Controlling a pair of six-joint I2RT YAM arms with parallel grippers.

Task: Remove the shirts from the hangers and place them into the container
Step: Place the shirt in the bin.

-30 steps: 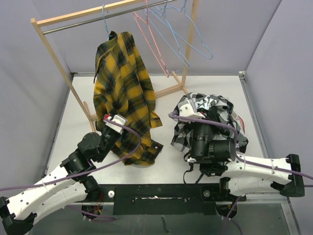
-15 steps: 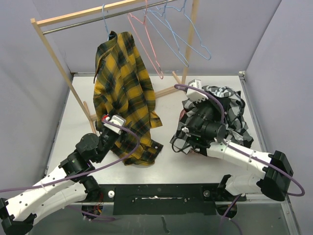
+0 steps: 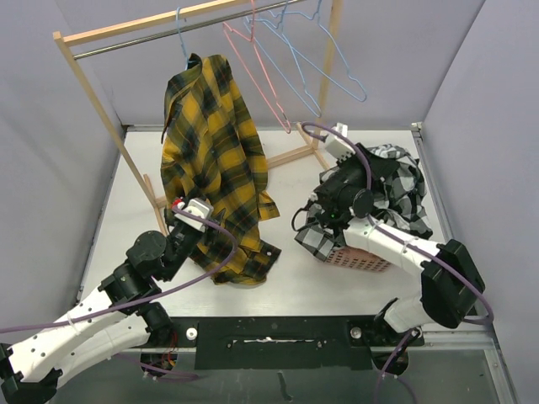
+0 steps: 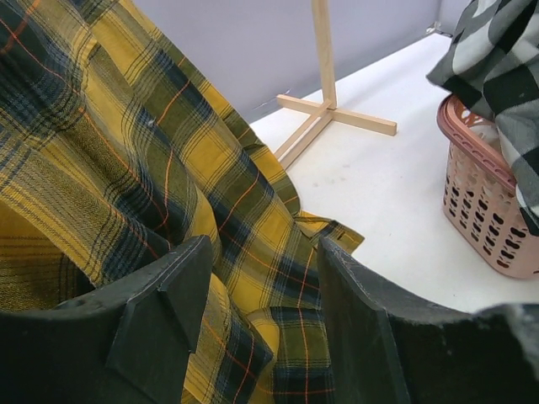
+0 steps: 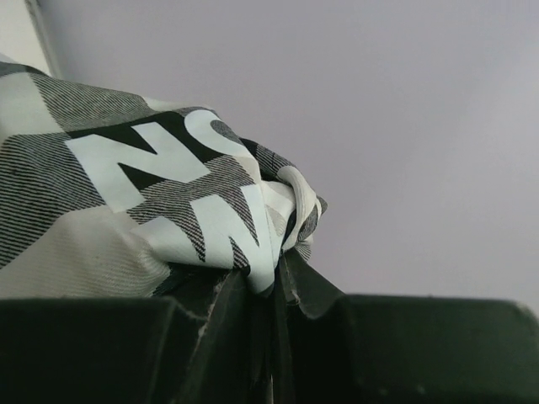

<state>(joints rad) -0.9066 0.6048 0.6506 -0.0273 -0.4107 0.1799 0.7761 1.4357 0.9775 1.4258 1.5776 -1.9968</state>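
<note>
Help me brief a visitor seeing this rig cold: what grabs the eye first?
The yellow-and-black plaid shirt hanging from the wooden rack at back left, its tail on the table. Next, the black-and-white check shirt heaped over the pink basket at right, its cloth pinched in the right end effector.

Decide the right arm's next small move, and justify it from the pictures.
Probably lower the right end effector toward the middle of the basket. It is shut on the checked shirt, which is heaped over the basket with a fold hanging outside the rim.
</note>
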